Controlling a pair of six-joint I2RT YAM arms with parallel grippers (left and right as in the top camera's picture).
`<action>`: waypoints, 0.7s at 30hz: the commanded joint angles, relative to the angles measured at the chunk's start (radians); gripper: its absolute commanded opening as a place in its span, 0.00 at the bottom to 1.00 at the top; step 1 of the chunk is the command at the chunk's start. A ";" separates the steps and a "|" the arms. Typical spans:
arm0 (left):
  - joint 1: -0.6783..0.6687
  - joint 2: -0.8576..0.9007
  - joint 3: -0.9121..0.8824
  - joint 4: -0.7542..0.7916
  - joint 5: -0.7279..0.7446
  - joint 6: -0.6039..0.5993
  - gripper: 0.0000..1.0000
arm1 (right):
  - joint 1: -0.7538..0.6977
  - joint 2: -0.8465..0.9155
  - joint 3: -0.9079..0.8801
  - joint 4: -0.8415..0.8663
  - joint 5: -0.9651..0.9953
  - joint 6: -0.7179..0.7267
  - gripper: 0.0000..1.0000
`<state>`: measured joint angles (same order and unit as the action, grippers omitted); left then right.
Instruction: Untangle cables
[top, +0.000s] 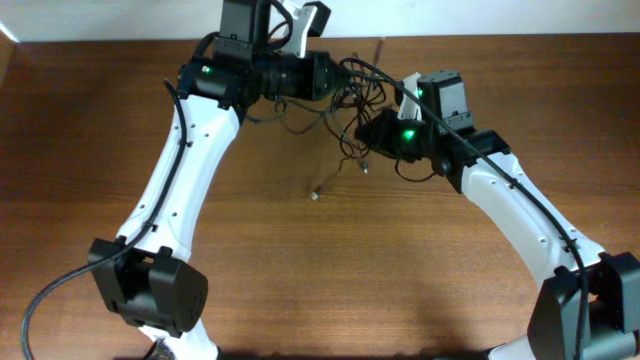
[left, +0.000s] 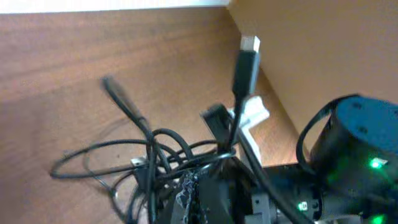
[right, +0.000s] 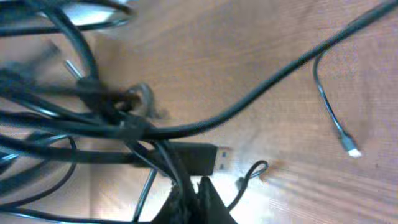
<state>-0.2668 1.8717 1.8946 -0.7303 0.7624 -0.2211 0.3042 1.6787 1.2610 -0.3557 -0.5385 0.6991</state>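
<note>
- A brown wooden table (top: 300, 260) is seen in all three views, and fine straight grain is shown on its top.
- Along the table's far edge, a white wall (top: 500, 15) is seen as a narrow band.
- In the left wrist view, the table is met along a straight edge by a plain tan surface (left: 323, 50); whether it is wall or board cannot be told.
- A pale sheen of light (right: 280, 143) is cast on the tabletop.

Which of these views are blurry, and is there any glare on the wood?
Overhead: evenly lit, fairly sharp. Left wrist: soft, the cables slightly fuzzy. Right wrist: nearest cables at the left smeared out of focus, a pale sheen on the table by the USB plug.
</note>
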 joint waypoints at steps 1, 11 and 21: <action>0.101 -0.038 0.019 0.051 -0.007 -0.014 0.00 | -0.048 -0.029 0.016 -0.080 0.018 -0.042 0.04; 0.333 -0.038 0.019 -0.008 -0.187 0.017 0.00 | -0.371 -0.410 0.017 -0.506 0.084 -0.208 0.04; 0.073 -0.018 0.018 -0.026 0.039 0.279 0.43 | -0.257 -0.429 0.016 -0.523 0.074 -0.194 0.04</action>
<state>-0.1230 1.8645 1.8946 -0.7563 0.7231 -0.0547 0.0433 1.2522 1.2751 -0.8829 -0.4534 0.5022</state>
